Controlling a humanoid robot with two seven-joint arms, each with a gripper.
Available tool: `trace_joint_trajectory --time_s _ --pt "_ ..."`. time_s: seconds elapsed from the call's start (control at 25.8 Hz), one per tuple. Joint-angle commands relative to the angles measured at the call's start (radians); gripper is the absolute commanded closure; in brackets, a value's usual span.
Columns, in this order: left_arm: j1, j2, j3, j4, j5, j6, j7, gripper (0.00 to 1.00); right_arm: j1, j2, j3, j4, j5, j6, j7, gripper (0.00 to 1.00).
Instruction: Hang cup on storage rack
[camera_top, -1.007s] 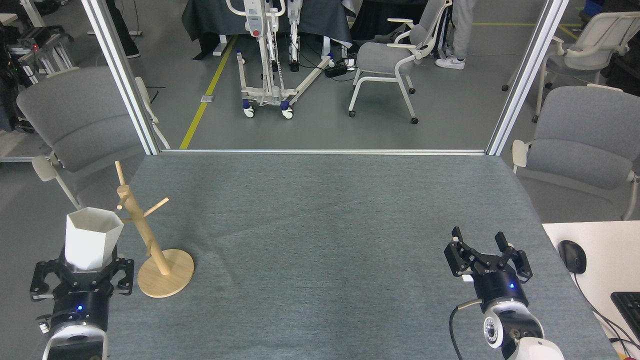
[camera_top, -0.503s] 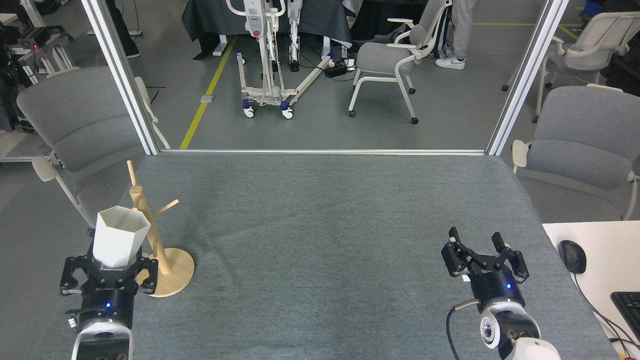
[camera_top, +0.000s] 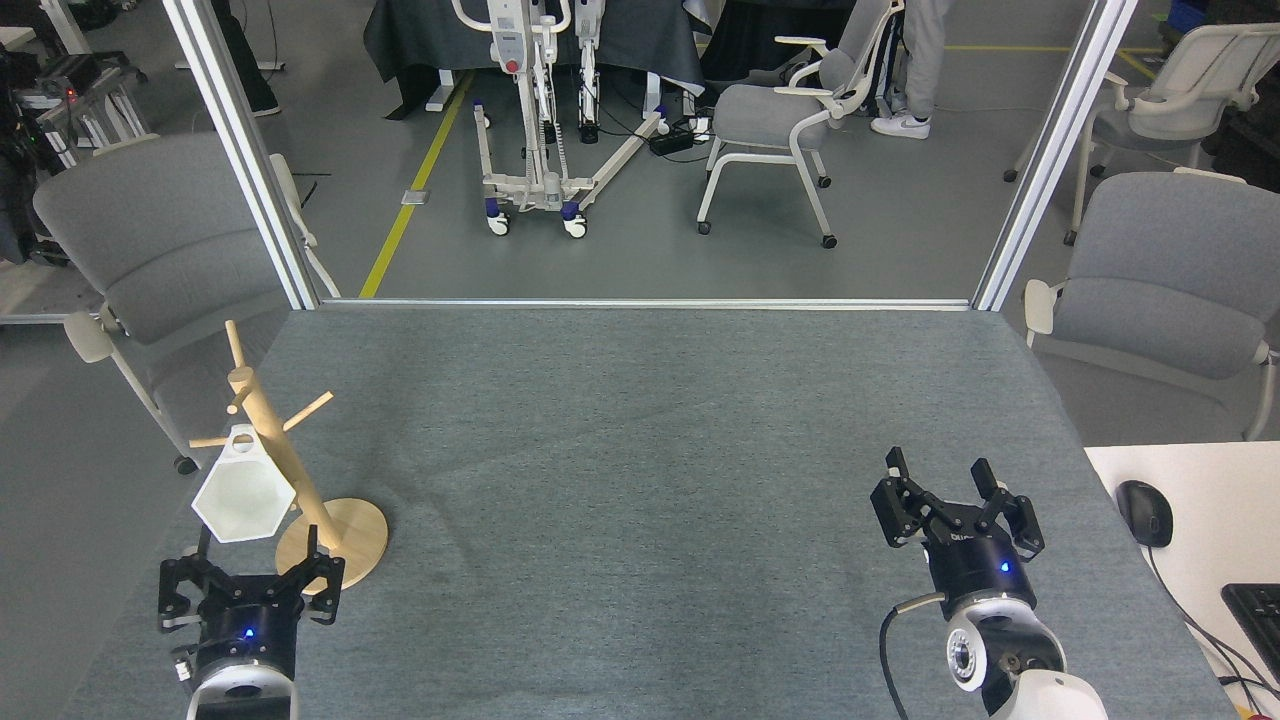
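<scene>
At the lower left of the frame the left hand (camera_top: 250, 588) is spread open and grasps nothing, sitting just below the matte white hexagonal cup (camera_top: 244, 493). That cup hangs tilted by its small rim tab from a thin peg of the light wooden mug tree (camera_top: 285, 468), beside the upright post and above the round disc base, which stands on the grey felt-covered surface (camera_top: 640, 480). The hanging looks done, so the step in hand is judged to be the retreat: the left hand should draw straight down and back toward the bottom edge, clear of the cup's lower facets, so nothing nudges the tab off the peg. At lower right, the right hand (camera_top: 955, 497) rests open and empty.
</scene>
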Motion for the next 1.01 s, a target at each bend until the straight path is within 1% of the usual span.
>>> trace_joint_trajectory --time_s 0.0,0.08,0.27,0.35,0.46,0.5,0.58,0.66,0.74,0.77,0.85,0.97 --pt "0.005 0.003 0.0 0.057 0.001 -0.001 0.006 0.02 -0.007 -0.005 0.0 -0.001 0.001 -0.001 0.001 0.0" --pt "0.013 0.006 0.0 0.086 0.001 -0.001 0.006 0.02 -0.007 -0.011 0.001 -0.001 -0.001 -0.001 -0.001 0.01" --pt "0.025 -0.002 -0.003 0.124 0.007 -0.015 0.045 0.02 0.01 -0.001 -0.002 -0.001 0.001 -0.001 -0.004 0.0" --pt "0.025 -0.036 -0.035 0.124 0.019 -0.03 0.061 0.02 0.019 -0.007 -0.002 0.0 0.001 0.001 -0.002 0.01" --pt "0.018 -0.105 -0.115 0.115 0.047 -0.07 0.071 0.02 0.021 -0.005 -0.003 0.0 0.001 0.001 -0.002 0.01" --pt "0.012 -0.118 -0.141 0.115 0.06 -0.076 0.071 0.02 0.021 -0.002 -0.003 0.0 0.001 0.001 -0.002 0.01" --pt "-0.017 -0.122 -0.222 0.105 0.119 -0.076 0.071 0.02 0.019 -0.005 -0.003 0.0 0.002 0.001 -0.002 0.0" --pt "-0.057 -0.122 -0.307 0.103 0.206 -0.067 0.069 0.02 0.018 -0.013 -0.003 0.002 0.001 0.001 -0.002 0.01" --pt "-0.117 -0.123 -0.345 0.105 0.29 -0.064 0.061 0.02 0.016 -0.013 -0.003 0.002 0.002 0.002 -0.002 0.01" --pt "-0.146 -0.123 -0.351 0.109 0.312 -0.061 0.06 0.02 0.018 -0.008 -0.003 0.002 0.004 0.002 -0.002 0.0" --pt "-0.18 -0.125 -0.357 0.106 0.317 -0.061 0.058 0.02 0.016 -0.005 -0.002 0.0 0.01 0.004 -0.002 0.01" --pt "-0.182 -0.125 -0.376 0.1 0.317 -0.061 0.061 0.02 0.018 -0.01 -0.002 0.002 0.01 0.002 -0.004 0.01"
